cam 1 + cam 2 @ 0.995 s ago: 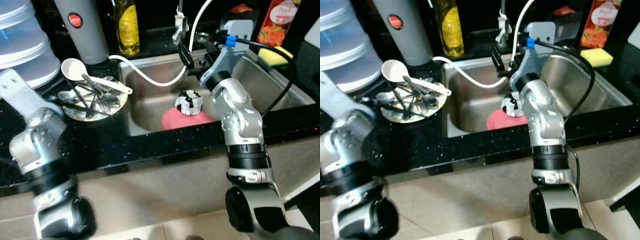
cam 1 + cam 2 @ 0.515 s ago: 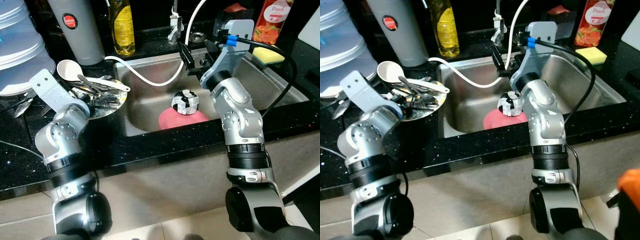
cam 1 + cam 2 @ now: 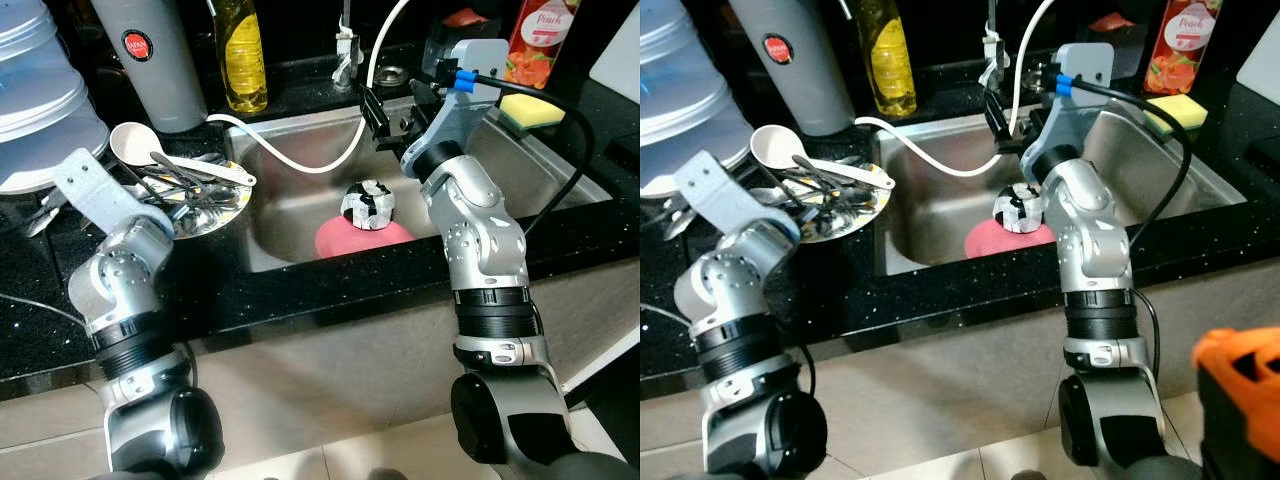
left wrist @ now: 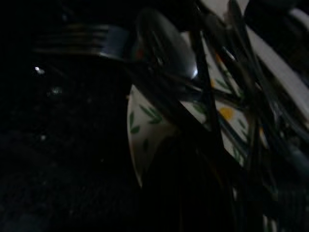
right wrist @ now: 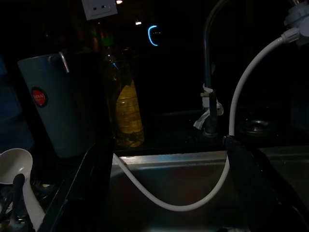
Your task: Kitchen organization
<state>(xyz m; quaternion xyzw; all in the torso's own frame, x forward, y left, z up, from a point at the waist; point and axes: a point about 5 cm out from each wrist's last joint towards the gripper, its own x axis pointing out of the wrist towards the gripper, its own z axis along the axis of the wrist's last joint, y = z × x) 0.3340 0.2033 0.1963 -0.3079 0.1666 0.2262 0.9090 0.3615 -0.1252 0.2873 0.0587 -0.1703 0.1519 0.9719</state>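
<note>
white hose (image 5: 231,145) over sink (image 5: 169,193) — oil bottle (image 5: 126,113) behind

It was a home kitchen — a steel sink (image 3: 300,195) was set into a black speckled counter (image 3: 300,290), with a tap (image 5: 208,96) and a white hose (image 3: 300,160) over it. Beside the sink stood a plate (image 3: 215,210) piled with cutlery, an oil bottle (image 3: 243,55), a grey flask (image 3: 150,60) — and a yellow sponge (image 3: 525,108).
</note>
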